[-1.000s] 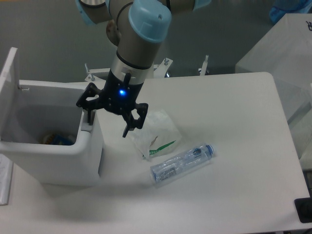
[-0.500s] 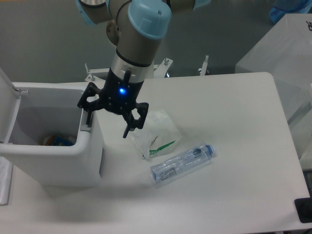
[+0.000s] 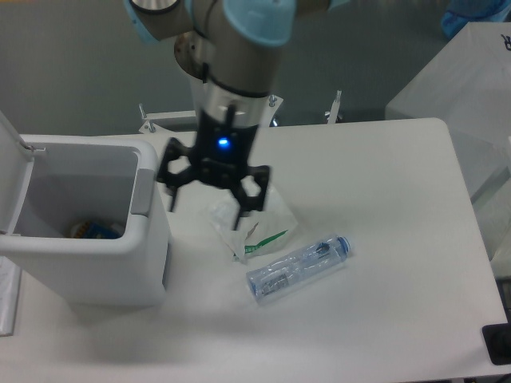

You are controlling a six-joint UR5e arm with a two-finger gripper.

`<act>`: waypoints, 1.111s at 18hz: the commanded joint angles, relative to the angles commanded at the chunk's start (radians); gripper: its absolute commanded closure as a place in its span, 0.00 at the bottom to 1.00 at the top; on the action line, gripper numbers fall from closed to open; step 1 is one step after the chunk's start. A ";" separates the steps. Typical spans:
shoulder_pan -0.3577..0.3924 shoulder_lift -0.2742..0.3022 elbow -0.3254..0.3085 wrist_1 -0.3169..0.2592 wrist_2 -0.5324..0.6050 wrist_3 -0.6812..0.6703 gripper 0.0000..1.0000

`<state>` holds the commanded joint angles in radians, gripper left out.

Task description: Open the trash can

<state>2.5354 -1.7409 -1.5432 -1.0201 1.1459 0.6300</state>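
Hovering: 1 end effector (image 3: 204, 206), spread, empty; 1 trash can (image 3: 88, 247) open; 1 bottle (image 3: 299, 267); 1 bag (image 3: 254, 214).

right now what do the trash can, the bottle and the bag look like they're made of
The trash can looks like moulded white plastic: smooth matte walls, rounded corners, a grey tab at its rim. The bottle seems to be thin clear plastic, since the table shows through it, with a blue cap. The bag appears to be translucent white plastic film, crumpled, with green print.
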 joint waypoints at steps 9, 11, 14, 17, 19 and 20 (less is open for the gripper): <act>0.166 -0.199 0.126 0.002 0.094 0.302 0.00; 0.171 -0.233 0.143 -0.001 0.153 0.443 0.00; 0.169 -0.269 0.135 0.000 0.259 0.585 0.00; 0.172 -0.281 0.135 0.005 0.276 0.599 0.00; 0.172 -0.287 0.135 0.008 0.284 0.599 0.00; 0.172 -0.290 0.133 0.008 0.293 0.599 0.00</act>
<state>2.7075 -2.0310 -1.4097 -1.0124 1.4388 1.2287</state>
